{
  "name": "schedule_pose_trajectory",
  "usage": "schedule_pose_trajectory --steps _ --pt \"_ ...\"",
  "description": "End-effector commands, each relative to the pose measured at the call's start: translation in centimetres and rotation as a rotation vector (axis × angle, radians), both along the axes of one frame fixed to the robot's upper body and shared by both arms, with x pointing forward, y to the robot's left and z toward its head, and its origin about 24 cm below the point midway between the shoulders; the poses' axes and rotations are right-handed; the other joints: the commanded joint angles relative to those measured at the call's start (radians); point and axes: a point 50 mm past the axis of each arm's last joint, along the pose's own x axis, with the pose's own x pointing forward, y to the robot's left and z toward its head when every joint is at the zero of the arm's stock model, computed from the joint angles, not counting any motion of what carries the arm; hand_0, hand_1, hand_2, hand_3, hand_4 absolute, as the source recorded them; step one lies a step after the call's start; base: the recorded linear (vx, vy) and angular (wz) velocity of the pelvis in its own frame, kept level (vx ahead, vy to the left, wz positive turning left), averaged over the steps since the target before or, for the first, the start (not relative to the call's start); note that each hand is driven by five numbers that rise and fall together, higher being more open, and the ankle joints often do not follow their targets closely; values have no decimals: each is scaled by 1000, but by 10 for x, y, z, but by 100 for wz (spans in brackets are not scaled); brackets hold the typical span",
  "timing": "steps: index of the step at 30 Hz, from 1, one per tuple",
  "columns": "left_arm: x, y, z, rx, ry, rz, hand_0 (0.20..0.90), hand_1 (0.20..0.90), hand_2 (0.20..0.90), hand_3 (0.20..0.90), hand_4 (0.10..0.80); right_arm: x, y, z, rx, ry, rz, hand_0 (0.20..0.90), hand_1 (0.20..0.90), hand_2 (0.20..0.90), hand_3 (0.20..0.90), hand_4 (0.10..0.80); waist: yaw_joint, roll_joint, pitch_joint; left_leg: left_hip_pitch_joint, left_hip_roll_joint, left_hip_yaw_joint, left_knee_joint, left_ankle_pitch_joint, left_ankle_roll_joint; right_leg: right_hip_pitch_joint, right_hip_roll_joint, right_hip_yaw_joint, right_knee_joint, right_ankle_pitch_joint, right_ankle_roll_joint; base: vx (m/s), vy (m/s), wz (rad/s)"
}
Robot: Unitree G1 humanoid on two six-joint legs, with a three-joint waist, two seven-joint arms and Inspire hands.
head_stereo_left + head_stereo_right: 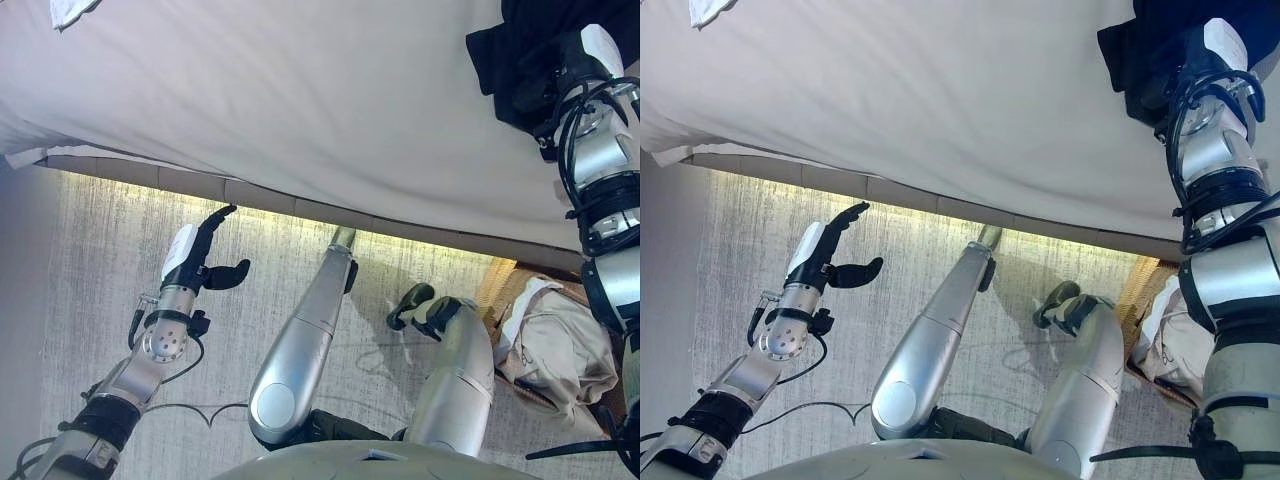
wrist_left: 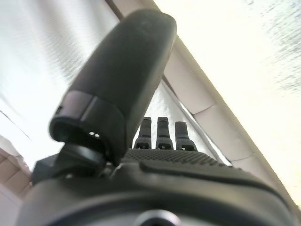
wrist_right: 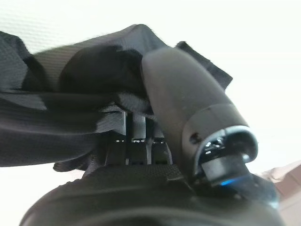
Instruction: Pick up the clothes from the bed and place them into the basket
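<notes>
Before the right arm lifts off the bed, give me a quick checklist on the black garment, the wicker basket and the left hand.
1. Right hand on the black garment: ok, thumb and fingers press into the dark cloth.
2. Grip fully closed: cannot tell, the fingertips are buried in folds.
3. Garment free of the white bed sheet: not ok, it lies on the sheet at the bed's right edge.
4. Woven wicker basket reachable: ok, on the floor below the right arm, a beige garment already in it.
5. Left hand clear: ok, open and empty above the grey rug.
</notes>
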Motion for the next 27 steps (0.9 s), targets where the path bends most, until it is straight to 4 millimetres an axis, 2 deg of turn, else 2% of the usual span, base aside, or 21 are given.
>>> schedule_pose_trajectory --steps 1,10,11,15,19,20,23,27 --pt "-3 10 24 -12 -129 -8 900 900 900 900 800 -12 -23 9 -81 -4 -46 300 300 300 200 100 -7 28 -56 141 -22 58 49 -162 77 129 92 -68 -82 63 -43 38 -2 -15" --pt "-1 11 24 0 -128 -21 900 900 900 900 800 -19 -32 13 -47 -57 -10 300 300 300 200 100 -39 -16 -57 428 31 68 -209 -89 41 427 114 -67 -366 146 -14 14 25 -18" --pt "0 11 24 2 -125 -24 900 900 900 900 800 -21 -35 12 -48 -59 -9 300 300 300 200 100 -46 -24 -71 465 41 76 -266 -49 40 467 118 -78 -435 188 -18 -26 70 -16" --pt "2 11 22 5 -109 -24 900 900 900 900 800 -27 -42 9 -45 -71 -6 300 300 300 200 100 -73 -52 -122 556 65 94 -353 -36 31 563 137 -69 -560 220 -5 35 30 -25" --pt "1 11 14 11 -57 -23 900 900 900 900 800 -38 -51 12 -34 -124 8 300 300 300 200 100 -126 -97 -222 712 95 144 -502 -16 18 705 170 -35 -769 277 32 100 25 -31" --pt "1 11 14 11 -57 -23 900 900 900 900 800 -38 -51 12 -34 -125 7 300 300 300 200 100 -126 -97 -224 711 94 143 -508 -9 19 704 170 -36 -775 283 32 96 37 -29" --pt "-3 15 2 21 0 -1 900 900 900 900 800 -48 -56 18 -28 -169 27 300 300 300 200 100 -183 -120 -318 814 112 197 -631 17 10 769 188 1 -889 327 67 113 48 -26" --pt "-3 16 -6 42 34 17 900 900 900 900 800 -58 -61 23 -35 -212 23 300 300 300 200 100 -226 -132 -376 869 128 227 -710 38 7 790 202 32 -932 349 87 23 12 -38"
